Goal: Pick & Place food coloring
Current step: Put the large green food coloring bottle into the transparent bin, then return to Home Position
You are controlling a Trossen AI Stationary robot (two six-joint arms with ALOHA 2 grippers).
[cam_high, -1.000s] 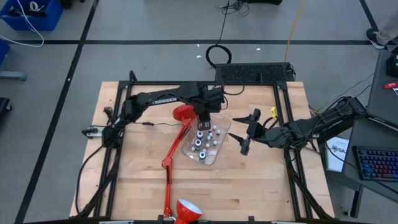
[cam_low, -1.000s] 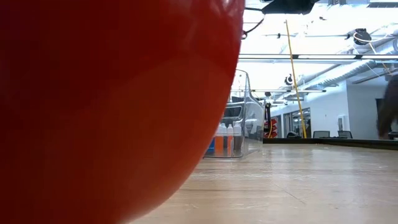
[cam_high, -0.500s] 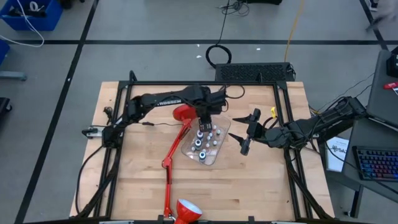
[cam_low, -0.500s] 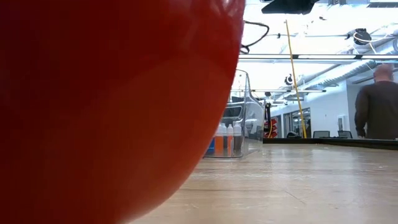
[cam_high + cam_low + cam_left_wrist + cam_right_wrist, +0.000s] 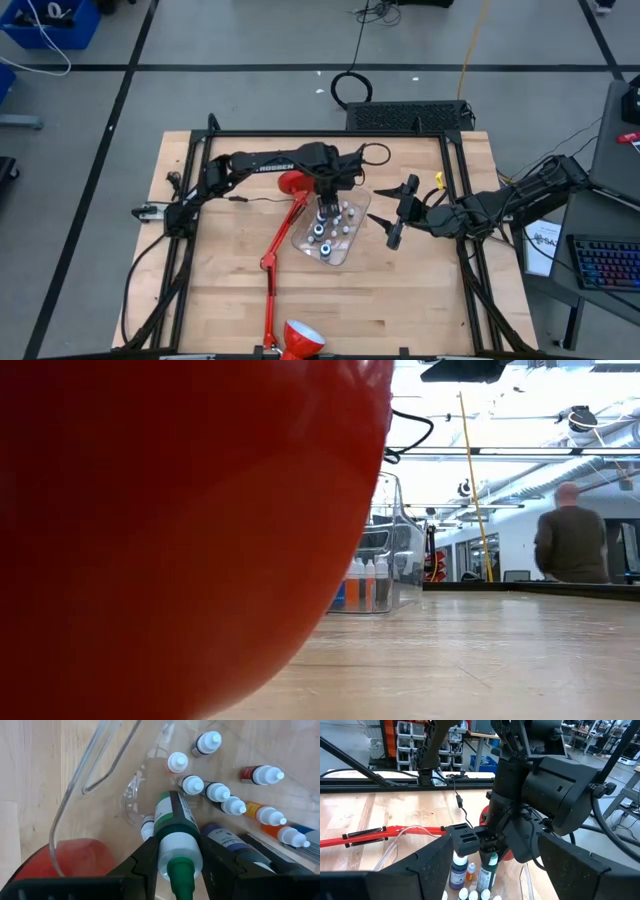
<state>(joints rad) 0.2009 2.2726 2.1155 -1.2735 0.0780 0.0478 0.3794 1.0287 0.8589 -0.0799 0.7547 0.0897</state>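
One green bottle (image 5: 175, 832) gripped by left end effector (image 5: 176, 865) over tub (image 5: 345, 245), right end effector (image 5: 392, 215) open.

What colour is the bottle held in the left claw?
Dark green bottle, white collar, green tip; left wrist view shows it best.

Red lamp shade (image 5: 180, 530) across low view

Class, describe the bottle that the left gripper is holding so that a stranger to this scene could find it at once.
Find the clear plastic tub in the middle of the wooden table, beside the red desk lamp. The left gripper hangs over its far end, shut on the green-labelled bottle. Unlike the small white-capped bottles standing in the tub, it is held and has a green nozzle.
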